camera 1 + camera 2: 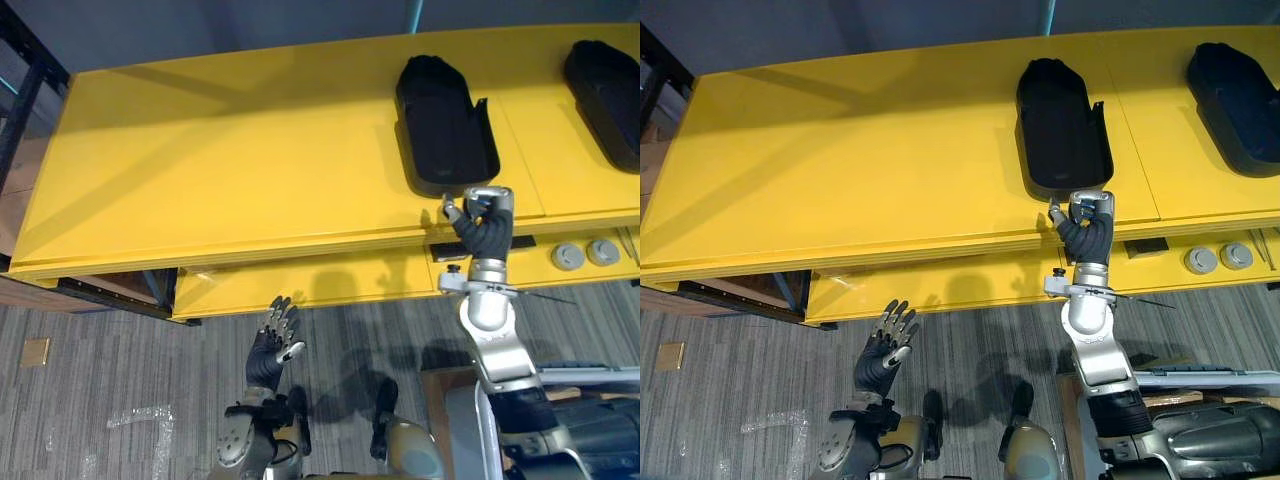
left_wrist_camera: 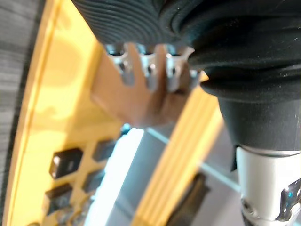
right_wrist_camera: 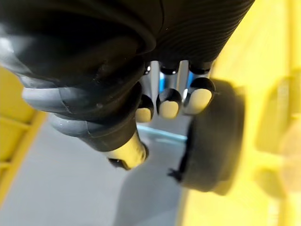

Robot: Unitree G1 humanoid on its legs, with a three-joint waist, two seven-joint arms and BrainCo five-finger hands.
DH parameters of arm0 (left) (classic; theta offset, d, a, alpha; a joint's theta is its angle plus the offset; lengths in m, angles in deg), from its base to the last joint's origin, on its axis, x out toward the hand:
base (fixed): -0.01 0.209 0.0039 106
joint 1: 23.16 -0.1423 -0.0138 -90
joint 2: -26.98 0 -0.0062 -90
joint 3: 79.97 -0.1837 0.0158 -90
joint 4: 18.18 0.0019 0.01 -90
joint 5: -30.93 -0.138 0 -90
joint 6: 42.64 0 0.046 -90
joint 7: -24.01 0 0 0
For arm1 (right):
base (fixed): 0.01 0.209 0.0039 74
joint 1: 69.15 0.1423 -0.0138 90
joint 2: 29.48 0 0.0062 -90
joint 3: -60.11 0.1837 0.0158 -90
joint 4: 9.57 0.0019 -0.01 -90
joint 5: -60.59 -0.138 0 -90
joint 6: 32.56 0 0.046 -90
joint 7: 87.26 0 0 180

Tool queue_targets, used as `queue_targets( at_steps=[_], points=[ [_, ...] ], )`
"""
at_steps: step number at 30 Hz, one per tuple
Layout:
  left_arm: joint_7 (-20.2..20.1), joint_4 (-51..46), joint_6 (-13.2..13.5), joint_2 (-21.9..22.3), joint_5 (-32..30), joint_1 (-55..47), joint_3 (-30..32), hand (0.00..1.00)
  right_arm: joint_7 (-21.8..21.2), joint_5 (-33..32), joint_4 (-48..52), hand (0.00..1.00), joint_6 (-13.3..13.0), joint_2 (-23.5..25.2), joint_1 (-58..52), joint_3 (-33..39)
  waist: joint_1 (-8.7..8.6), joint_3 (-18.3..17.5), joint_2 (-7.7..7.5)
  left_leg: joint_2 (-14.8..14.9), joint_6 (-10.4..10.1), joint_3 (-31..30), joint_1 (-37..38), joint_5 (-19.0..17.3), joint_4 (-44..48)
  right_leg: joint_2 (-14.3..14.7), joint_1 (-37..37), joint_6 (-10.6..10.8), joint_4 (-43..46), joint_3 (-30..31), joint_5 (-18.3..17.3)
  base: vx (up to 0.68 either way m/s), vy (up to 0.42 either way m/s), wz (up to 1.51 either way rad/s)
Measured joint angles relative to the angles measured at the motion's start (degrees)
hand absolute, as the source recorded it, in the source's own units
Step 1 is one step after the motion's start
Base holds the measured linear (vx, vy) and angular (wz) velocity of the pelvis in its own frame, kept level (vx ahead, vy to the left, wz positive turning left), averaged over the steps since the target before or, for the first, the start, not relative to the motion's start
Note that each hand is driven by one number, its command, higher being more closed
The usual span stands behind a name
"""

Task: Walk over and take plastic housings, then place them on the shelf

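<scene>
While the left hand (image 1: 275,345) hangs low, fingers spread, the right hand (image 1: 482,222) stands at the tabletop's (image 1: 250,170) near edge, fingers curled beside a housing (image 1: 440,130).

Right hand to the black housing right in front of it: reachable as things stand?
Likely yes: the right hand is at the near end of the black housing, nothing between them.

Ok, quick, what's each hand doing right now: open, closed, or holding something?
Left hand: open, holding nothing.
Right hand: at the near end of the black housing; whether it grips cannot be told.
</scene>
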Motion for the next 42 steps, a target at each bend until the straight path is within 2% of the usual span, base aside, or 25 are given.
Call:
queue_targets(
  at_steps=[15, 23, 26, 32, 36, 39, 42],
  points=[
    [0.93, -1.10, -0.06, -0.39, -0.32, -0.49, -0.67, 0.00, 1.23, -2.14, -17.42, 1.00, -0.89, -1.87, 13.92, 0.69, 0.43, -0.07, 0.05, -0.47, 0.09, -1.78, 0.06, 0.39, 0.07, -0.39, 1.09, 0.11, 0.15, -1.62, 0.08, -0.01, 0.006, 0.05],
    [0.94, -1.23, -0.09, -0.30, -0.27, -0.50, -1.94, 0.00, 0.52, -2.11, -27.78, 1.00, 1.28, -4.86, 21.06, 1.92, 0.59, -0.10, 0.12, -0.85, 0.07, -2.52, -0.02, 1.50, -0.19, -0.74, 1.08, 0.06, 0.65, -1.98, 0.10, -0.01, 0.006, 0.04],
    [0.94, -1.62, -0.12, -0.08, -0.26, -0.51, -2.74, 0.00, -0.42, -2.12, -30.61, 1.00, 1.42, -5.68, 23.07, 2.55, 0.63, -0.27, 0.43, -1.17, 0.09, -2.96, 0.04, 2.11, -0.76, -1.08, 0.93, 0.04, 1.09, -2.32, 0.08, -0.04, 0.012, 0.08],
    [1.05, -1.74, -0.14, 0.74, -0.14, -0.50, -2.78, 0.00, -0.44, -2.15, -37.42, 1.00, 1.17, -6.67, 27.06, 2.54, 1.01, -1.14, 2.02, -1.33, 0.14, -3.11, 0.01, 2.67, -1.14, -1.39, 0.91, -0.01, 1.43, -3.25, 0.11, -0.04, 0.007, 0.04],
    [1.04, -1.73, -0.12, 0.74, 0.15, -0.45, -2.78, 0.00, -0.38, -2.17, -38.38, 1.00, 0.34, -6.86, 29.53, 2.55, 1.18, -1.11, 2.11, -1.39, 0.06, -3.11, -0.07, 3.57, -2.29, -1.41, 0.32, -0.21, 1.43, -3.34, 0.21, -0.02, -0.005, 0.01],
    [0.97, -1.73, -0.09, 0.76, 0.16, -0.41, -2.84, 0.00, -0.09, -2.15, -37.28, 1.00, -1.35, -6.87, 30.42, 2.55, 1.36, -1.10, 2.11, -1.32, -0.04, -3.10, -0.16, 3.78, -2.58, -1.31, 0.05, -0.30, 1.42, -3.33, 0.28, 0.00, 0.000, 0.00],
    [0.59, -1.73, -0.05, 0.90, 0.12, -0.36, -2.81, 0.00, 0.83, -2.06, -24.81, 1.00, -1.44, -6.73, 27.20, 2.64, 1.30, -1.11, 2.11, -1.32, -0.05, -2.90, -0.04, 3.77, -3.03, -1.19, 0.03, -0.29, 0.99, -3.22, 0.30, 0.01, 0.000, -0.01]
  ],
)
